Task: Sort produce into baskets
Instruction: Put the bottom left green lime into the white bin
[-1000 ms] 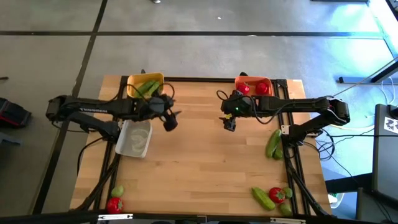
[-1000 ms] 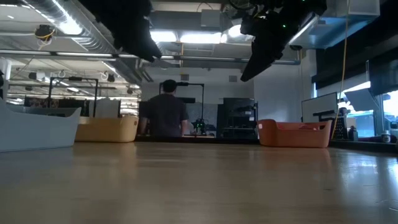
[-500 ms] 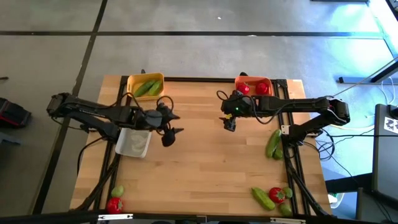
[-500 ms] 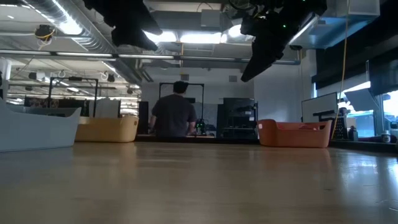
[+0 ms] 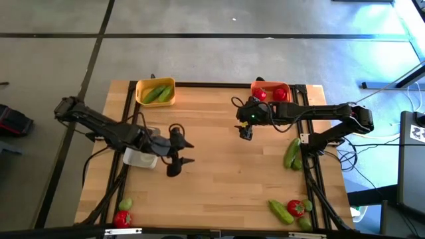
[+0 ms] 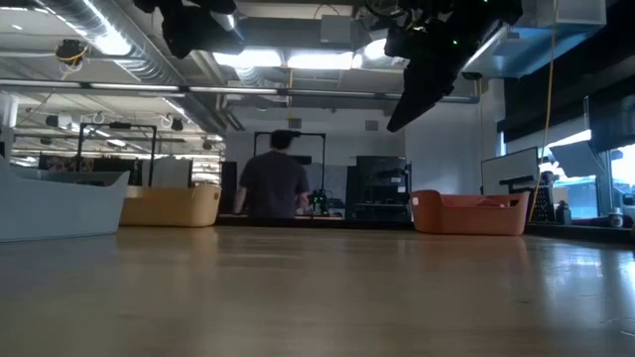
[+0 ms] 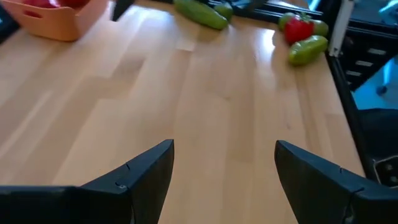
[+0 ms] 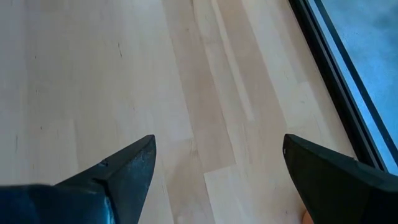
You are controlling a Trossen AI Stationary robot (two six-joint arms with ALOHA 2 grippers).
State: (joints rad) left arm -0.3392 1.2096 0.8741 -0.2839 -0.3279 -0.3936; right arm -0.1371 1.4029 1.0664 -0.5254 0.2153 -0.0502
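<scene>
My left gripper (image 5: 187, 153) is open and empty, high above the table's left-middle, just right of the whitish tray (image 5: 136, 158); its wrist view (image 7: 224, 149) shows bare wood between the fingers. My right gripper (image 5: 246, 133) is open and empty above the table near the orange basket (image 5: 271, 91), which holds red pieces. The yellow basket (image 5: 155, 91) holds green cucumbers. Loose produce lies on the table: cucumbers (image 5: 292, 153) at the right edge, a red and green cluster (image 5: 290, 210) at the near right, a red piece (image 5: 121, 218) and a small green one (image 5: 125, 203) at the near left.
A black frame rail (image 5: 311, 179) runs along the table's right side, and its edge shows in the right wrist view (image 8: 336, 81). My left arm (image 5: 99, 126) crosses over the whitish tray. A person (image 6: 273, 183) stands in the room beyond the table.
My left gripper has moved toward the table's near edge, from beside the yellow basket to past the whitish tray, staying open and high above the table. The person in the room behind has shifted about.
</scene>
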